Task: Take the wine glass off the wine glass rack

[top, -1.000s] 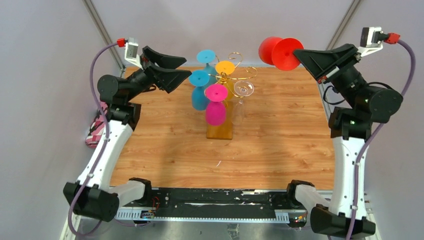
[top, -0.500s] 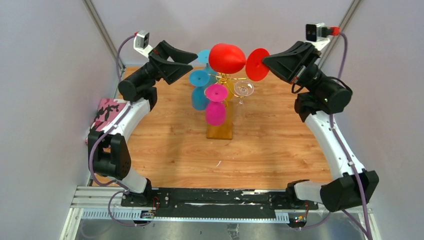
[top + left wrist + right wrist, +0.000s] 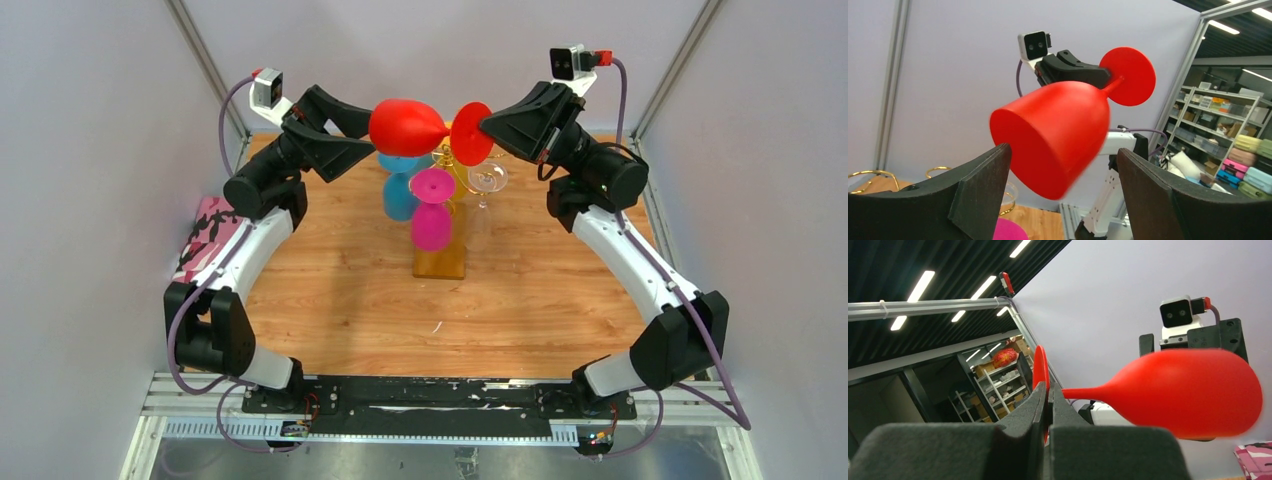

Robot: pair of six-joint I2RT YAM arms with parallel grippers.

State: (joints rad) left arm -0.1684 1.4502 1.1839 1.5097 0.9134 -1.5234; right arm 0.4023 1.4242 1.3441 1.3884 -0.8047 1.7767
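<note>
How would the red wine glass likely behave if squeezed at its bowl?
The red wine glass looks like opaque plastic, probably light and not brittle. Its smooth tapered bowl might slip from the open left gripper. Pinched only at its foot by the right gripper, it could pivot.

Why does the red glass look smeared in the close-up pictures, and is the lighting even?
Left wrist view: the opaque red wine glass is smeared at its lower rim, likely motion blur; right wrist view: its rounded end is soft too, and ceiling strip lights glare; top view: sharp, evenly lit.
</note>
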